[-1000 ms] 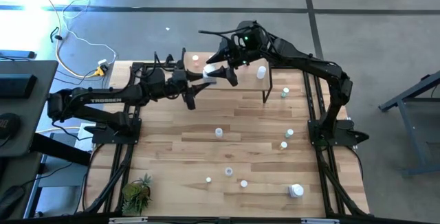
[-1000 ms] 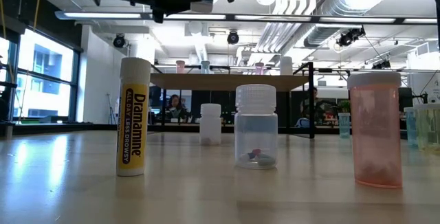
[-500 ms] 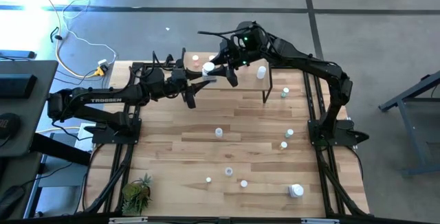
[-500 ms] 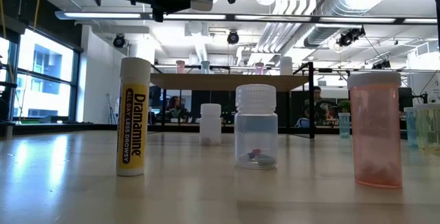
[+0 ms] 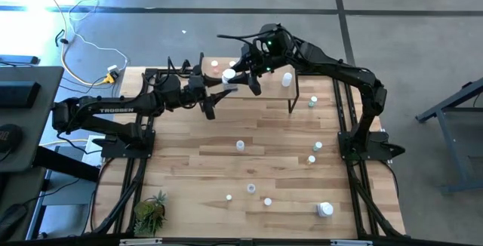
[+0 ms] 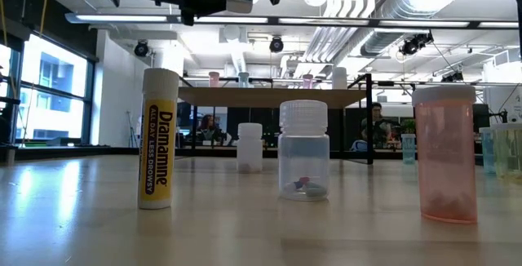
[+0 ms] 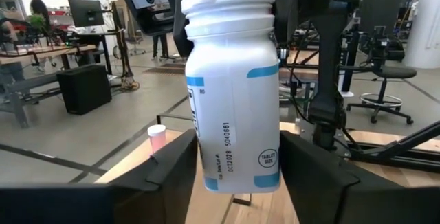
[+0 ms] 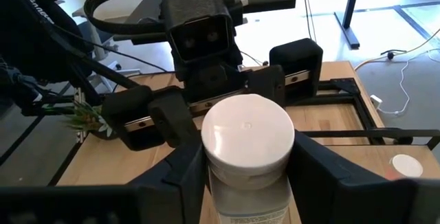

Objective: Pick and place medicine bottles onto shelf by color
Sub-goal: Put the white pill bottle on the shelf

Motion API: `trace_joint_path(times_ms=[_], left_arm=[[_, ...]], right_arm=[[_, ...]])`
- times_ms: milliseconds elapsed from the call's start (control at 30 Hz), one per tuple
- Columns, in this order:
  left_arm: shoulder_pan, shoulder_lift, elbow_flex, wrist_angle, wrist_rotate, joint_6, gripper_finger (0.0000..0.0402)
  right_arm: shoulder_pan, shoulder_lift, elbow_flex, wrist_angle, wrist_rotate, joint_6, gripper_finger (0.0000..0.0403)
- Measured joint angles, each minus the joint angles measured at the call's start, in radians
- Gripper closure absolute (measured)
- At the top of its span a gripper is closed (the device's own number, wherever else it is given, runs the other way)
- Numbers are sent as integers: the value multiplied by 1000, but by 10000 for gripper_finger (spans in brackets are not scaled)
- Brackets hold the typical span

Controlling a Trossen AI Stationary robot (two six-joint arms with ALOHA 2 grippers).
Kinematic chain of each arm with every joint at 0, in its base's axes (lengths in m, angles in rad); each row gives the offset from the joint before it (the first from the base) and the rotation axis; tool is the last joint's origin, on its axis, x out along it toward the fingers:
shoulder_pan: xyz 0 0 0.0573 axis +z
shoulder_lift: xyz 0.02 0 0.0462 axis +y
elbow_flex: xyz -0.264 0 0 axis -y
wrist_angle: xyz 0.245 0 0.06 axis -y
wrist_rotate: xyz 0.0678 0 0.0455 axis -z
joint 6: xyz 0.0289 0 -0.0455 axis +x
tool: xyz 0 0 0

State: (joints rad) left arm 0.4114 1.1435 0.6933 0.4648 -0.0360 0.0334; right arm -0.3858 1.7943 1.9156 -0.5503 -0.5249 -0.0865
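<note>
A large white medicine bottle (image 7: 234, 86) with a white cap (image 8: 247, 141) hangs upright in the air above the shelf's (image 5: 272, 91) near left part. Both grippers are at it. My left gripper (image 7: 237, 176) reaches in level from the table's left at the bottle's lower body. My right gripper (image 8: 247, 176) comes from the far right, slanting down, at its cap end. In the high view the bottle (image 5: 229, 73) shows as a white disc between the two arms. A pink bottle (image 5: 214, 65) with a white cap and a white bottle (image 5: 287, 78) stand on the shelf. My left gripper has the bottle's lower body (image 7: 206, 162) between its two fingers, which are opening from its sides. The fingers lie level, coming from the table's left. The bottle stands upright, clear of the shelf. My right gripper pinches the bottle's cap end (image 8: 213, 162) between its two fingers, slanting down from the far right. The fingers sit on opposite sides of the cap and neck. The bottle hangs upright below them.
Several small bottles (image 5: 240, 146) are scattered over the wooden tabletop, with a larger white one (image 5: 325, 210) near the right front. A potted plant (image 5: 149, 212) stands at the front left. In the low view a yellow tube (image 6: 160, 139), a clear bottle (image 6: 303, 148) and an orange vial (image 6: 444, 152) stand close.
My right gripper has shut on the bottle's cap end while both arms stayed in place. In the high view less of the bottle's white body shows now than a second ago. The bottle has kept upright at the same spot above the shelf.
</note>
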Motion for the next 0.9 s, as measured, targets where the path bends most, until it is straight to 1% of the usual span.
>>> trace_joint_path(times_ms=[133, 367, 600, 900], left_arm=[[0, 0, 0, -1, -14, -1, 174], [0, -1, 0, -1, -81, -54, 128], [0, -1, 0, 4, -91, -56, 122], [0, -1, 0, 4, -102, -49, 122]], right_arm=[[-4, 0, 0, 0, -1, 0, 251], [-40, -3, 0, -19, -4, -1, 252], [-112, -41, 0, -44, 2, -51, 253], [-264, -111, 0, -28, 6, -156, 252]])
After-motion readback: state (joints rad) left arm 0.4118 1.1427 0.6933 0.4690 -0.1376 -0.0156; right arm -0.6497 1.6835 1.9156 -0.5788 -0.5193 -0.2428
